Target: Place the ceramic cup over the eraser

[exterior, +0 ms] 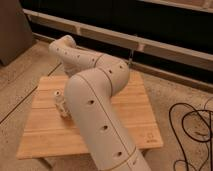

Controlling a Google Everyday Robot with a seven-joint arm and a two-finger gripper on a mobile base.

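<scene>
Inspection of the single camera view. A wooden tabletop (135,117) stands on a speckled floor (30,75), with a dark wall and pale ledge behind and black cables (192,125) on the floor to the right.

The robot's arm (95,110) fills the centre of the view. It rises from the lower edge, bends over the tabletop and reaches toward the far left corner. The gripper itself is out of sight: the arm's last link points down behind the elbow, so the gripper would lie somewhere beneath the upper arm section near the tabletop's far left area. By the record, the jaws are clenched; whether they enclose anything cannot be seen.

A clear plastic bottle (61,103) stands upright on the left part of the tabletop, just beside the arm's lower link.

The ceramic cup is not visible in this view, and neither is the eraser. Both are either hidden behind the arm or lie outside what the camera takes in. Their bearing from the jaws therefore cannot be stated.

Judgement: since the coming move depends on the cup sitting directly above the eraser, mouth down, that alignment cannot be verified here. The standing bottle, near the arm, is at some risk of being knocked during any sweep leftward.
</scene>
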